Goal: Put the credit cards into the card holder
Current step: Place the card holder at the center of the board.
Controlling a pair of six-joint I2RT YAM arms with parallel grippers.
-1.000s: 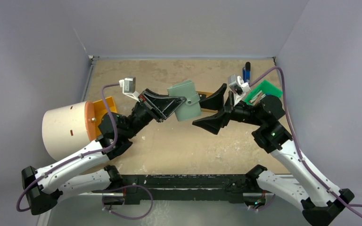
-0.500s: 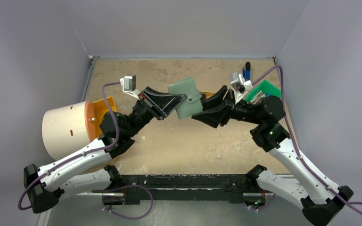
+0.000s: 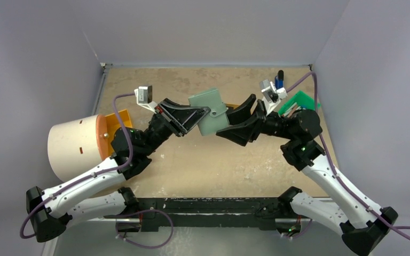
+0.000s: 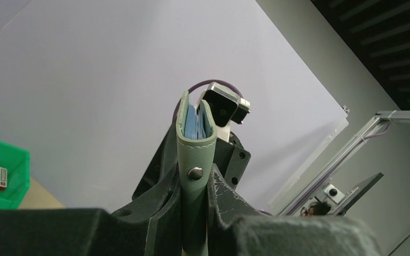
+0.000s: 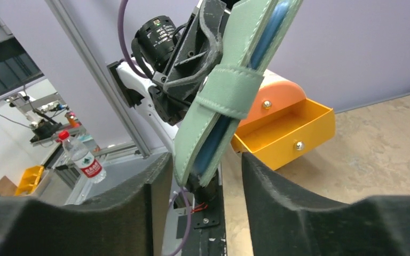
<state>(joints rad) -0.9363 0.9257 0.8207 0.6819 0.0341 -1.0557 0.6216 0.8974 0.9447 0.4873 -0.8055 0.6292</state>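
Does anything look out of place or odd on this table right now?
Nothing spilled or damaged. The card holder is up in the air, tilted, pinched in the left hand, a blue card showing between its flaps. At the left, the orange drawer stands open.

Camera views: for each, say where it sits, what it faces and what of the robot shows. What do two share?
Top external: above, behind the bases, looking down on the table; both arms, left gripper and right gripper at the card holder.
Left wrist: on that wrist, looking up past its fingers clamping the holder.
Right wrist: on that wrist, facing the left arm; its fingers straddle the holder.
Shared: both wrist views show blue cards inside.
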